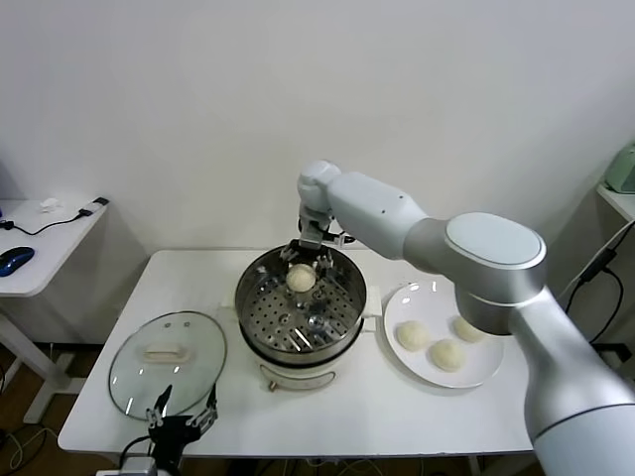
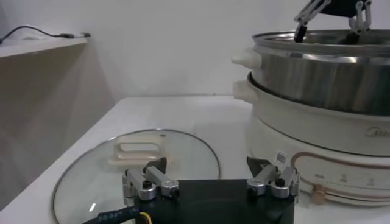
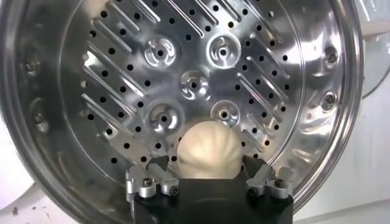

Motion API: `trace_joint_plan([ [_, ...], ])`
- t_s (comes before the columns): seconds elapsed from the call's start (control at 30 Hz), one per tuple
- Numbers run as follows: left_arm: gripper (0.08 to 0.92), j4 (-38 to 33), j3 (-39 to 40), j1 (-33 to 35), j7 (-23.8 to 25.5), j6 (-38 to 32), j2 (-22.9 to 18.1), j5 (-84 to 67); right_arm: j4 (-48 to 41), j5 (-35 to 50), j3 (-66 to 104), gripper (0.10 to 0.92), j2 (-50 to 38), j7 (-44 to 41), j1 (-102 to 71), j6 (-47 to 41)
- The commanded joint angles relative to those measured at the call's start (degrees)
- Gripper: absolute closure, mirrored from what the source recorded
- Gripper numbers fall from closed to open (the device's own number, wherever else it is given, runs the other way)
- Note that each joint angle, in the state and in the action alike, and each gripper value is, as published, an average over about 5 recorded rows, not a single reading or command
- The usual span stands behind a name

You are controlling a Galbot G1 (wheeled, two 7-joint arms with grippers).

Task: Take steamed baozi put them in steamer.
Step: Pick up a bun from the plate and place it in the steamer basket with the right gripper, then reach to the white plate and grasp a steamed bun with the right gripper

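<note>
Head view: right gripper (image 1: 302, 260) jaws apart around 1 bun (image 1: 301, 278) in steamer (image 1: 342, 322); left gripper (image 1: 182, 415) open near lid (image 1: 129, 372).

The steamer (image 1: 301, 312) is a round, shiny steel pot on a white base and stands upright in the middle of the tabletop. Its perforated tray holds one steamed baozi (image 1: 301, 278), a cream-white bun with fine pleats, which lies near the far rim. Three more smooth, domed buns (image 1: 443, 343) lie together on the robot's right of the steamer.
</note>
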Motion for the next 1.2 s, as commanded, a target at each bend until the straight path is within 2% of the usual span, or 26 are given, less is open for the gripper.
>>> trace_joint_plan([
  [0.03, 0.177, -0.59, 0.13, 0.27, 0.06, 0.14, -0.1, 0.24, 8.28, 17.19, -5.41, 0.203, -6.36, -4.3, 8.33, -3.2],
  [0.2, 0.177, -1.13, 0.25, 0.56, 0.06, 0.14, -0.09, 0.39, 22.2, 36.99, -17.57, 0.202, -17.77, -5.19, 20.97, -15.86],
  [0.27, 0.177, -1.35, 0.28, 0.62, 0.06, 0.17, -0.1, 0.43, 27.92, 40.92, -22.85, 0.203, -23.57, -4.19, 25.28, -23.24],
  [0.5, 0.177, -1.78, 0.42, 0.66, 0.03, 0.18, -0.29, 0.62, 44.57, 38.95, -35.57, 0.202, -43.23, 2.58, 34.25, -43.79],
  [0.7, 0.177, -1.78, 1.11, 0.54, 0.03, 0.11, -0.51, 1.06, 55.67, 41.37, -40.9, 0.203, -53.08, 9.52, 30.87, -56.46],
  [0.9, 0.177, -1.98, 0.86, 0.92, -0.01, -0.21, -0.56, 0.94, 56.57, 40.71, -31.27, 0.203, -56.5, 15.5, 16.67, -63.71],
  [1.2, 0.177, -2.24, 0.71, 1.75, -0.05, -0.45, -0.96, 0.94, 46.02, 35.78, -16.11, 0.203, -50.39, 18.47, -1.31, -67.83],
])
